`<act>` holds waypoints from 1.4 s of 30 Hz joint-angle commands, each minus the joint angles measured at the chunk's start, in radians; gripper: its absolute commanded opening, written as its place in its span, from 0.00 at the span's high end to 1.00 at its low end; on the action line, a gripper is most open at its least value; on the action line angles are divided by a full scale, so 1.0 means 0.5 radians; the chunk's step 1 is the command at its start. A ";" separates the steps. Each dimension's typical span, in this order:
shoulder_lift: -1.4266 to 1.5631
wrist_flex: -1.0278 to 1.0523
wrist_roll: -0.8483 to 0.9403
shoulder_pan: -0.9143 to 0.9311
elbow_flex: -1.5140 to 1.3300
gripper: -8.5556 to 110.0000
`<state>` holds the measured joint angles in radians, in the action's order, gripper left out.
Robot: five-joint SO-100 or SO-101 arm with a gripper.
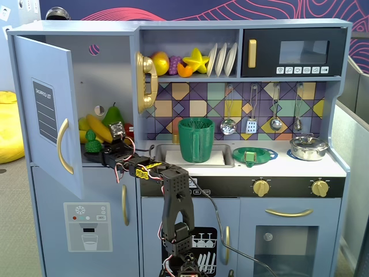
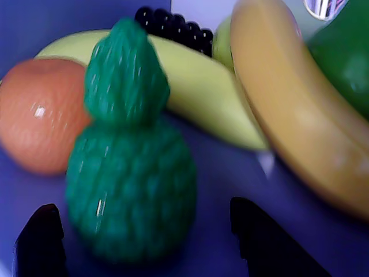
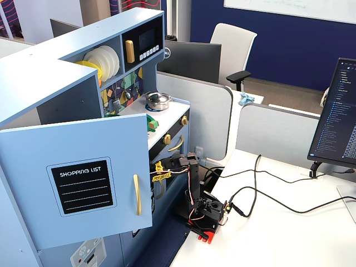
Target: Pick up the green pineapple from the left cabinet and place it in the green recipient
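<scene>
The green pineapple (image 2: 130,190) stands upright on the blue shelf floor of the left cabinet (image 1: 109,69), whose door (image 1: 46,109) is swung open. It is small and bumpy in a fixed view (image 1: 92,142). My gripper (image 2: 144,234) is open, with one black fingertip (image 2: 37,245) on the pineapple's left and the other on its right, a gap showing on each side. In a fixed view my gripper (image 1: 99,151) reaches into the cabinet at the pineapple. The green recipient (image 1: 196,140) stands in the sink, apart from the arm. In the other fixed view the door (image 3: 83,178) hides gripper and pineapple.
An orange (image 2: 34,115) sits left behind the pineapple, a pale banana (image 2: 202,86) and a yellow banana (image 2: 288,115) behind and right, with a pear (image 2: 346,63) and black grapes (image 2: 173,26). A flat green lid (image 1: 254,154) and a pot (image 1: 308,147) rest on the counter.
</scene>
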<state>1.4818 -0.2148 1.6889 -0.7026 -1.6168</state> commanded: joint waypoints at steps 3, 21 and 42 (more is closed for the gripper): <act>-0.190 0.067 -0.015 -0.043 0.460 0.69; 1.181 0.617 0.660 -0.252 -0.239 0.93; 1.736 1.249 0.132 1.138 -0.061 0.93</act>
<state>2.4329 0.4679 1.8254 -0.2945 -1.7687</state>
